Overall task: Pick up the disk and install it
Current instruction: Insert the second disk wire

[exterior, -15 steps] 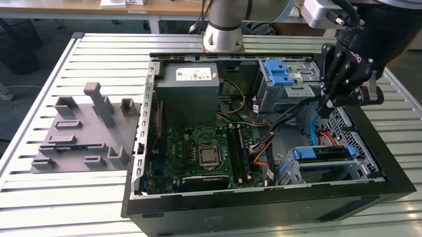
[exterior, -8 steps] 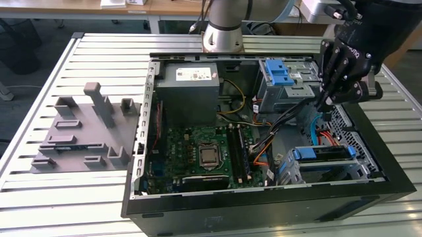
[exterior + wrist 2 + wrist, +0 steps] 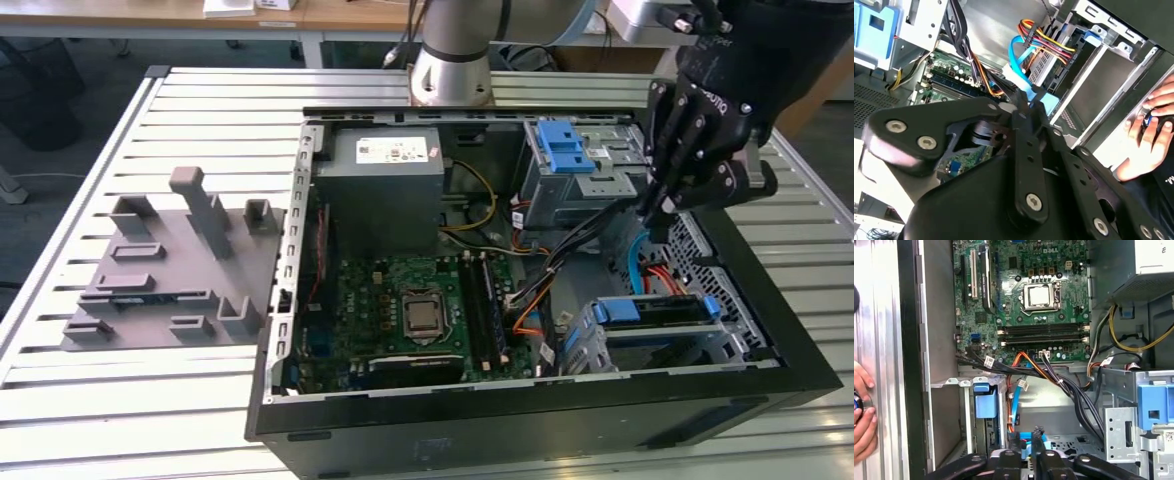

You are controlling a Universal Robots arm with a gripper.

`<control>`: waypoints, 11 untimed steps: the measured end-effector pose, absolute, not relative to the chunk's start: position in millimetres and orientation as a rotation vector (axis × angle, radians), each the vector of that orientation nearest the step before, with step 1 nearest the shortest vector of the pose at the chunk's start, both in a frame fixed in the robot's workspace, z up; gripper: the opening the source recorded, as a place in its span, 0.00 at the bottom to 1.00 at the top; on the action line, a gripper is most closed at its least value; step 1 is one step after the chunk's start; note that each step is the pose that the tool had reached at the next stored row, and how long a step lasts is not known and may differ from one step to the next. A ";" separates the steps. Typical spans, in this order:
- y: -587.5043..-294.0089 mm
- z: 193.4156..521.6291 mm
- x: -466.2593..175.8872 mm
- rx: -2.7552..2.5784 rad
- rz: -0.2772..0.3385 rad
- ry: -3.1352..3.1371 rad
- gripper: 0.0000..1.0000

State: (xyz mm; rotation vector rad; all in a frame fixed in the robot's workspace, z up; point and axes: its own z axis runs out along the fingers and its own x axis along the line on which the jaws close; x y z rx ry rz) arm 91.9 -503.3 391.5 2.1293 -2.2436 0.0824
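The disk (image 3: 650, 311) rests edge-up in the lower drive cage at the exterior view's right, framed by its blue carrier. Its label face is hidden. The carrier's blue tab (image 3: 985, 402) pokes out of the cage in the first wrist view. My black gripper (image 3: 662, 210) hangs above the case's right side, between the upper cage and the disk's cage, apart from the disk. Its fingertips (image 3: 1020, 106) nearly meet and hold nothing. In the first wrist view the gripper (image 3: 1037, 436) points down at blue and black cables.
The open black computer case (image 3: 534, 420) lies on a slatted table. Inside are a grey power-supply box (image 3: 387, 180), a green motherboard (image 3: 414, 305), an upper cage with a blue latch (image 3: 567, 150) and loose cables (image 3: 587, 240). A grey fixture (image 3: 160, 260) sits left. A person's hand (image 3: 1149, 130) rests beside the case.
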 end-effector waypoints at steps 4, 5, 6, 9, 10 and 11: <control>-502.4 387.9 92.2 2.118 0.107 -2.232 0.25; -502.1 387.0 92.3 2.115 0.115 -2.228 0.25; -501.9 386.2 92.4 2.111 0.122 -2.224 0.25; -501.1 384.1 92.7 2.100 0.147 -2.212 0.25; -500.8 383.5 93.0 2.095 0.156 -2.208 0.25; -500.5 382.9 93.4 2.091 0.165 -2.203 0.25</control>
